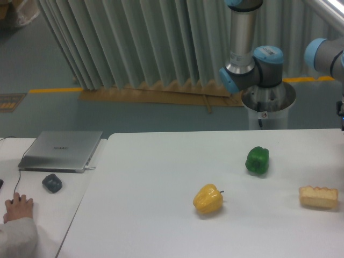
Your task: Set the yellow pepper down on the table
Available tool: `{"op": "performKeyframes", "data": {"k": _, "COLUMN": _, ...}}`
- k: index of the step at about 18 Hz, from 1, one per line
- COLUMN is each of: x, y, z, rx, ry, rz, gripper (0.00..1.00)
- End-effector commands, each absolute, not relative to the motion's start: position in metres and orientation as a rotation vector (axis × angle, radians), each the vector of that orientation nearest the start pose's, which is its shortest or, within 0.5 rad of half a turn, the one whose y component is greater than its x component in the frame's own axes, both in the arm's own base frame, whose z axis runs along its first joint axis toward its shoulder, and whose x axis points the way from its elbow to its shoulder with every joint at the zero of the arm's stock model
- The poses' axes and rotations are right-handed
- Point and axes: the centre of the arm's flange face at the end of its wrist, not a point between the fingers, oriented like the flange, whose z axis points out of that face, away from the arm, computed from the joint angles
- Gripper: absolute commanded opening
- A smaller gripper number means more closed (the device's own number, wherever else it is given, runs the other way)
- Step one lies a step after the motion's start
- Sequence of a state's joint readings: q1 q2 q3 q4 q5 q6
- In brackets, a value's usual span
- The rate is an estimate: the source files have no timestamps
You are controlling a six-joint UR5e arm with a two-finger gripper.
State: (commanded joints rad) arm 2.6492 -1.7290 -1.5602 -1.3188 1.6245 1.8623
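The yellow pepper (pixel 208 199) rests on the white table (pixel 150 188), near its middle, with its short dark stem pointing right. Nothing holds it. The arm's grey and blue joints (pixel 252 59) rise behind the table's far edge, and another part of the arm (pixel 329 54) shows at the right border. The gripper itself is past the right edge of the picture, out of view.
A green pepper (pixel 257 160) sits on the table behind and to the right of the yellow one. A tan bread-like chunk (pixel 319 196) lies near the right edge. On a smaller desk at left are a silver laptop (pixel 61 150), a dark mouse (pixel 52 183) and a person's hand (pixel 19 207).
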Motion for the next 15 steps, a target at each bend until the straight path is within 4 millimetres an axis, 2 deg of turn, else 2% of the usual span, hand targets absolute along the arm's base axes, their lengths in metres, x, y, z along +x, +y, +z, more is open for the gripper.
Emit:
{"op": "performKeyframes", "data": {"k": 7, "x": -0.397, "y": 0.38, "z": 0.474, "rx": -2.87, "ry": 1.208, "rz": 0.072, "gripper": 1.0}}
{"op": "performKeyframes", "data": {"k": 11, "x": -0.377, "y": 0.374, "z": 0.487, "rx": -2.872, "ry": 1.224, "rz": 0.03, "gripper": 1.0}}
{"op": "performKeyframes", "data": {"k": 15, "x": -0.364, "y": 0.372, "z": 0.489, "rx": -2.875, "ry": 1.238, "rz": 0.012, "gripper": 1.0}}
